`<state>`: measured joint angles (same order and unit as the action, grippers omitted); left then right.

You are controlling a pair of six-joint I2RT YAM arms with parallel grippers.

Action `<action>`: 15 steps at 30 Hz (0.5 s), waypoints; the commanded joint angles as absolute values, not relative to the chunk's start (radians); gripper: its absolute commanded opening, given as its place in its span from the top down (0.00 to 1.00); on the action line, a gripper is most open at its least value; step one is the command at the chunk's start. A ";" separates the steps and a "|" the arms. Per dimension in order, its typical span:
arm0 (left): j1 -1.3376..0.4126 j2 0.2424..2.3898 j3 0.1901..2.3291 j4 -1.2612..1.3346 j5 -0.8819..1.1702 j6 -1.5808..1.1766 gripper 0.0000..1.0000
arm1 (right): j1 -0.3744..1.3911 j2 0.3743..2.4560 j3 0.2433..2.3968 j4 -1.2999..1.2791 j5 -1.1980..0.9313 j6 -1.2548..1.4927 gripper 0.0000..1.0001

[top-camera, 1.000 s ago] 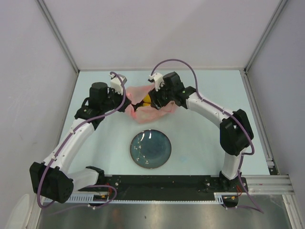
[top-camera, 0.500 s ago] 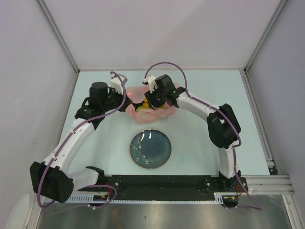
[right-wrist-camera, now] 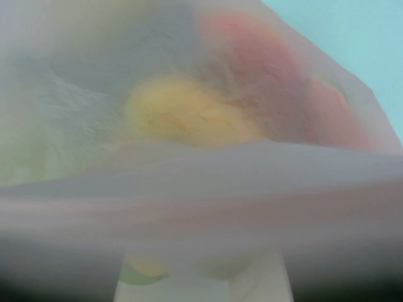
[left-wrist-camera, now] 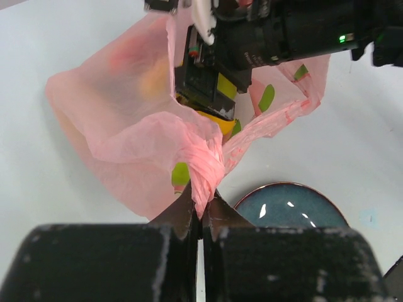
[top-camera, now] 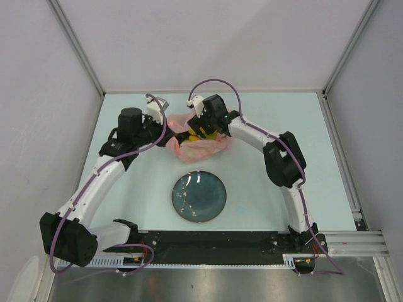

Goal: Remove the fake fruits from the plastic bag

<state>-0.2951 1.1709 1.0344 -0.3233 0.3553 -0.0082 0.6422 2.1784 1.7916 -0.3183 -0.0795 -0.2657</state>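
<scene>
The left hand [left-wrist-camera: 201,202] is pressed together on a bunched fold of the pink plastic bag [left-wrist-camera: 119,119], which spreads just in front of it on the table [left-wrist-camera: 352,126]. The right hand [top-camera: 197,130] reaches into the bag mouth, and its fingers are spread wide. The fake fruits [right-wrist-camera: 189,116], yellow and green, lie inside the bag under this hand. A dark plate [left-wrist-camera: 289,211] is near the left hand.
</scene>
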 commanded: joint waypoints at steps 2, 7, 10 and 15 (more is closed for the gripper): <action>-0.287 1.180 1.074 -0.296 0.391 -0.006 1.00 | 0.650 2.246 1.877 -0.307 -0.094 -0.354 0.06; -0.285 1.183 1.074 -0.299 0.397 -0.005 1.00 | 0.655 2.292 1.910 -0.302 -0.113 -0.383 0.08; -0.285 1.183 1.072 -0.299 0.399 -0.002 1.00 | 0.653 2.292 1.916 -0.301 -0.112 -0.409 0.24; -0.287 1.184 1.062 -0.290 0.393 -0.002 1.00 | 0.652 2.243 1.879 -0.304 -0.098 -0.449 0.62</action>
<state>-0.2916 1.1862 1.0344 -0.3229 0.3737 -0.0078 0.6495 2.2776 1.8778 -0.3103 -0.0944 -0.4065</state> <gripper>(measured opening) 0.010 0.466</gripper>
